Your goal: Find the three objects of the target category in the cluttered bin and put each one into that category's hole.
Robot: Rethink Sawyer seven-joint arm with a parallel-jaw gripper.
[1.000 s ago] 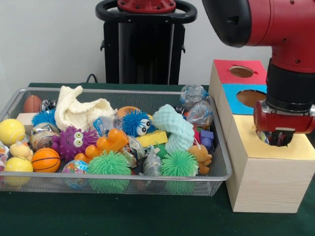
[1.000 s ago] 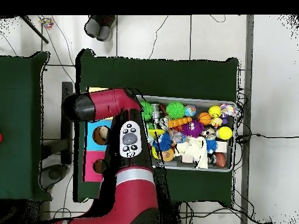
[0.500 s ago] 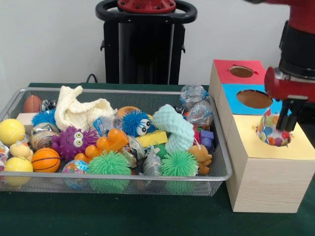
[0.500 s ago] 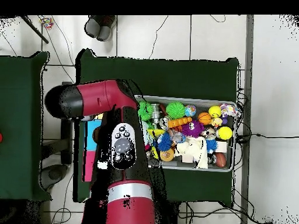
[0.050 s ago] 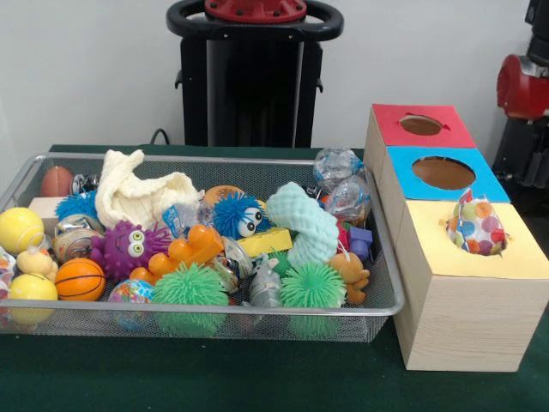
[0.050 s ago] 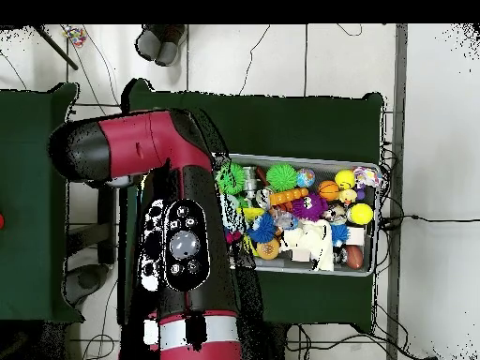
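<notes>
Front view first: we see the arm (image 5: 525, 86) pulled up and away to the right edge, only a red and black stretch of it showing beside the boxes, where half a second ago its wrist hung right over the yellow box (image 5: 470, 283). The gripper itself is out of frame here, and in the overhead view the big red arm (image 6: 183, 253) covers the boxes entirely, so we cannot tell whether the fingers are spread or closed.

What it left behind is plain: the spotted ball (image 5: 477, 230), white with coloured dots, sits in the yellow box's round hole, its upper half poking above the lid. A second ago the wrist hid that hole; now the ball stands clear with nothing touching it.

Behind it, the blue box (image 5: 443, 174) and the red box (image 5: 419, 126) show open holes.

We look across to the wire bin (image 5: 388, 283) and the clutter lies as before: purple spiky toy (image 5: 127, 247), orange basketball (image 5: 80, 279), two green spiky balls (image 5: 190, 286), blue furry ball (image 5: 237, 215), mint knitted piece (image 5: 302, 225), cream cloth (image 5: 141, 194).
</notes>
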